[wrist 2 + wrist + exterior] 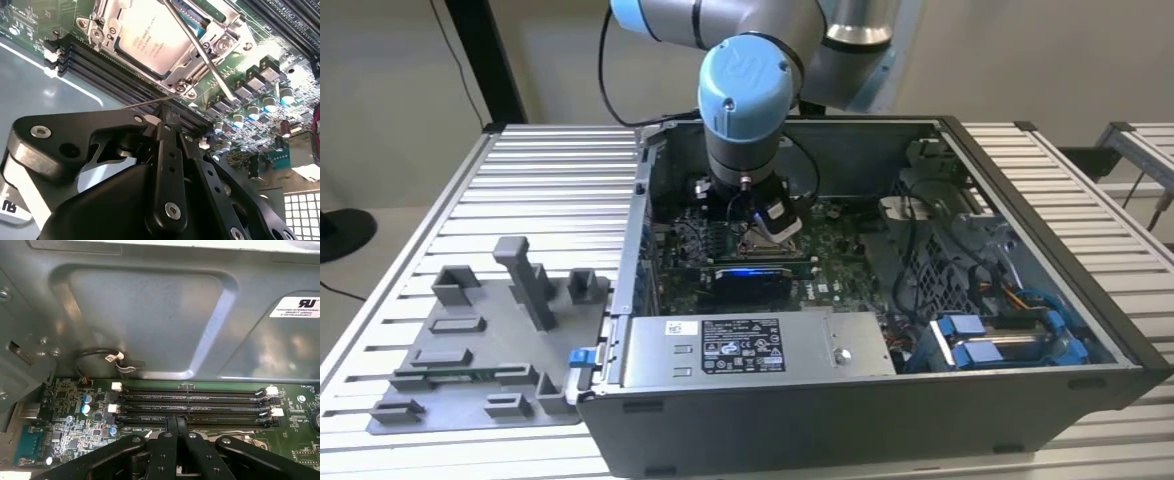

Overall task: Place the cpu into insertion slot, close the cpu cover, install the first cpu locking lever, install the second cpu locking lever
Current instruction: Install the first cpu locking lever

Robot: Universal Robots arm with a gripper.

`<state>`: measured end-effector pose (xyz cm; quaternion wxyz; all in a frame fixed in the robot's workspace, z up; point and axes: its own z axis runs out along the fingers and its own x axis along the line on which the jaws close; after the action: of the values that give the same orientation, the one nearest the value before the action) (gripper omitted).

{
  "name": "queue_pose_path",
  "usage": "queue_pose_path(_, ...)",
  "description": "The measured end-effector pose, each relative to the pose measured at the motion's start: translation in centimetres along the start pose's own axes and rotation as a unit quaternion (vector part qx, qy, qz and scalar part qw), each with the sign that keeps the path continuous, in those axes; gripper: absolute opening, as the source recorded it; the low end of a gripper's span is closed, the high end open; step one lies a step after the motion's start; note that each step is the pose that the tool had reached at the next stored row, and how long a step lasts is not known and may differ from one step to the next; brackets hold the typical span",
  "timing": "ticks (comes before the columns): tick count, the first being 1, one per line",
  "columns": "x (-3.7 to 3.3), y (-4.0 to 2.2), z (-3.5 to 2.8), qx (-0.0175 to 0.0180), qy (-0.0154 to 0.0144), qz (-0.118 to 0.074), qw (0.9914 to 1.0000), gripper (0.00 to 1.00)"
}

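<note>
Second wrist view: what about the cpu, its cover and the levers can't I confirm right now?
- Second wrist view: the cpu and cpu cover are cut off by the picture edge, so full seating is unclear.
- Same view: one end of the thin lever runs behind the gripper; I cannot tell whether it is gripped.
- Exterior view: the arm's wrist blocks the cpu.

An open computer case stands on the ribbed desk. At the exterior view's left of the case lies a grey tray with upright holders. Inside the case sit a grey power supply and, beside it, blue brackets.
</note>
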<state>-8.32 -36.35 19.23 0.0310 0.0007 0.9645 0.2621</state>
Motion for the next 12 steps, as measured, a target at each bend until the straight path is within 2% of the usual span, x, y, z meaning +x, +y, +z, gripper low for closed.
queue_pose_path(12, -0.48, -0.13, 0.24, 0.0002, 0.0003, 0.0, 1.0, 0.0)
